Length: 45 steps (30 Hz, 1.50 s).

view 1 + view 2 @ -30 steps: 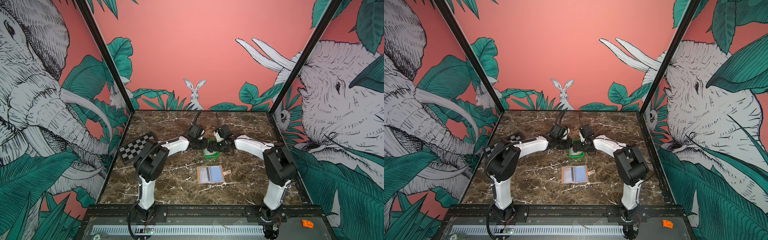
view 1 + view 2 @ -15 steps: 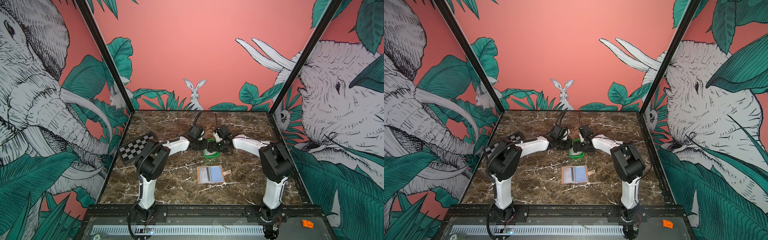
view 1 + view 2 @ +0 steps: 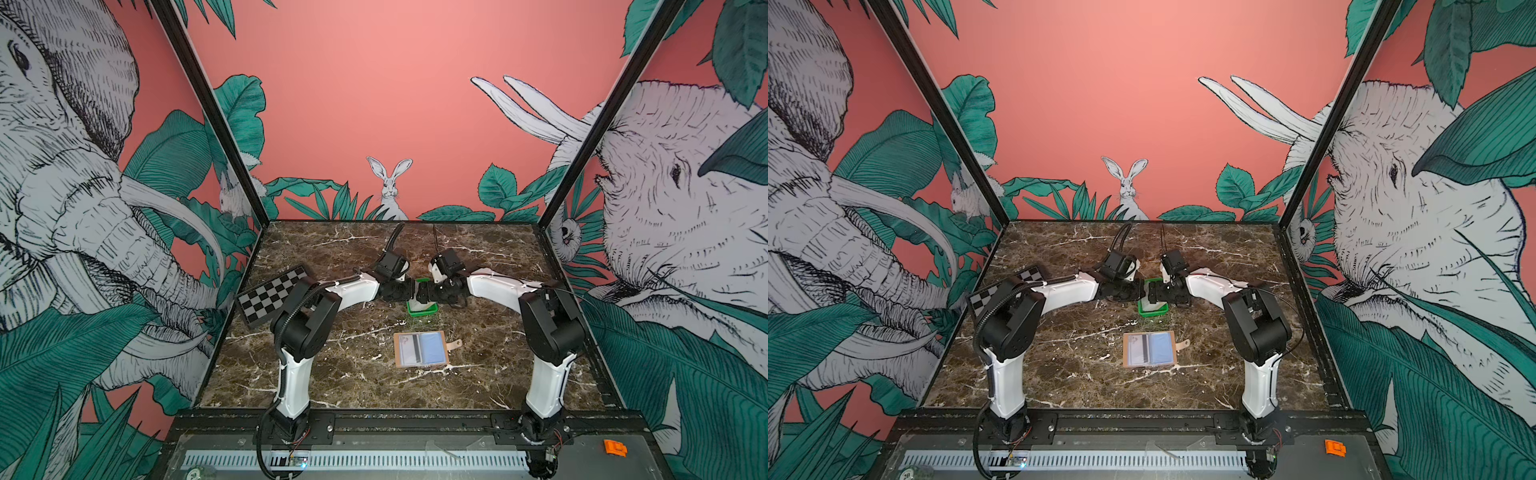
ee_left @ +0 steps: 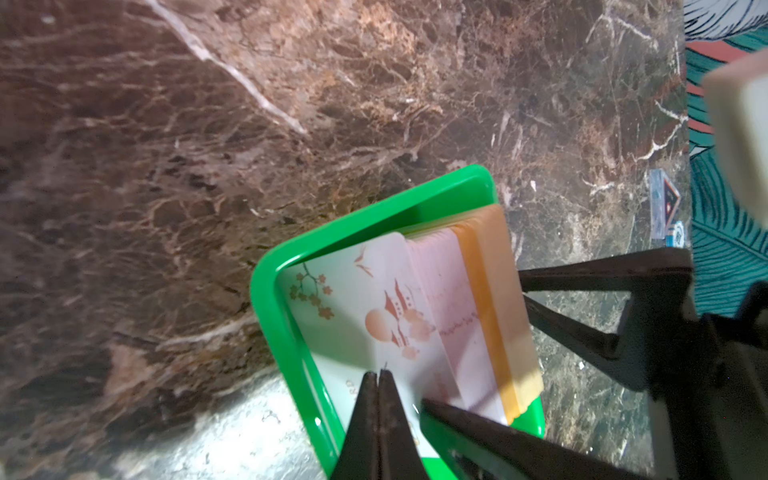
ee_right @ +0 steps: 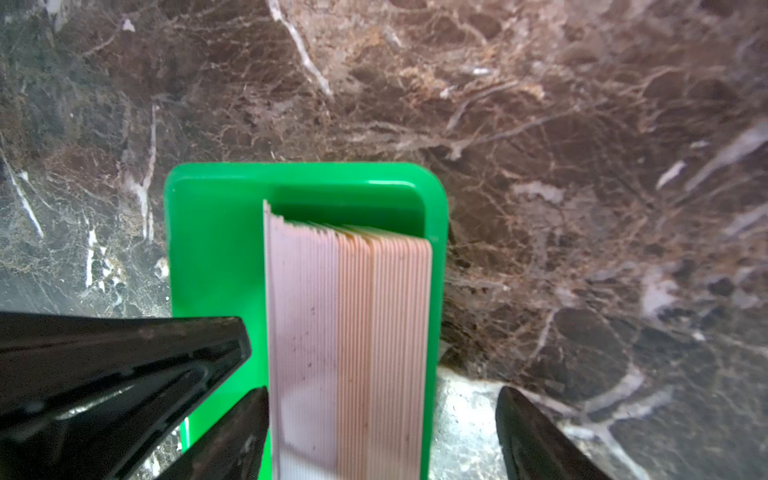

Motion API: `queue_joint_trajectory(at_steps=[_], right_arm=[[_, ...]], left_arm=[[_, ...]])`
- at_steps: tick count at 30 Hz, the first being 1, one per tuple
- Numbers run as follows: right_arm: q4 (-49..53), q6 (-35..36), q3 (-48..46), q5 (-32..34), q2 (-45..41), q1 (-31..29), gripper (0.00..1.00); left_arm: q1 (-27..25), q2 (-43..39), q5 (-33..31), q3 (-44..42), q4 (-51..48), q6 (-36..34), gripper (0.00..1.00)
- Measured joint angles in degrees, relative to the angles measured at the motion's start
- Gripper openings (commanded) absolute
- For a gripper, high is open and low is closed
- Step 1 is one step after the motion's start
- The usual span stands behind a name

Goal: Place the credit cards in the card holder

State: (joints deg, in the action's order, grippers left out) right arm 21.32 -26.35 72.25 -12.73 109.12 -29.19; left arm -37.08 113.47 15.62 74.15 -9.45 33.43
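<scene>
The credit cards [image 5: 349, 332] stand on edge as a thick stack in a small green tray [image 3: 432, 309] at the back middle of the table. My left gripper [image 4: 379, 372] is shut, its tips against the printed face of the front card [image 4: 365, 299]; I cannot tell whether it pinches that card. My right gripper [image 5: 380, 390] is open and straddles the stack, with one finger [image 5: 232, 436] inside the tray and the other outside it. The card holder [image 3: 434, 348] lies open nearer the front, also seen as the card holder [image 3: 1163, 347], with one striped card [image 3: 409, 348] in its left sleeve.
A checkerboard [image 3: 272, 295] lies at the left edge of the marble table [image 3: 353, 374]. Both grippers [image 3: 1147, 291] meet over the tray [image 3: 1160, 308]. The holder's snap strap [image 3: 455, 344] sticks out to its right. An orange part [image 3: 615, 447] sits on the front rail.
The right arm's elbow has swung slightly inward and its jaws have narrowed a little round the stack. The left arm's elbow has also shifted slightly inward.
</scene>
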Motion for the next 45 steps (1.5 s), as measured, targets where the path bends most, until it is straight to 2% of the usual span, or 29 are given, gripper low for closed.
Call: queue_joint_trajectory(at_steps=[35, 39, 45], right_arm=[[-0.83, 0.24, -6.86, 0.22, -7.50, 0.85, 0.81], [-0.42, -0.09, -7.87, 0.26, -9.75, 0.85, 0.73], [-0.72, -2.40, -8.59, -2.01, -14.29, 0.87, 0.50]], left_arm=[[0.07, 1.07, 3.63, 0.07, 2.14, 2.01, 0.14], [0.07, 1.14, 3.91, 0.07, 2.23, 2.14, 0.14], [0.15, 1.22, 4.26, 0.07, 2.49, 2.36, 0.14]])
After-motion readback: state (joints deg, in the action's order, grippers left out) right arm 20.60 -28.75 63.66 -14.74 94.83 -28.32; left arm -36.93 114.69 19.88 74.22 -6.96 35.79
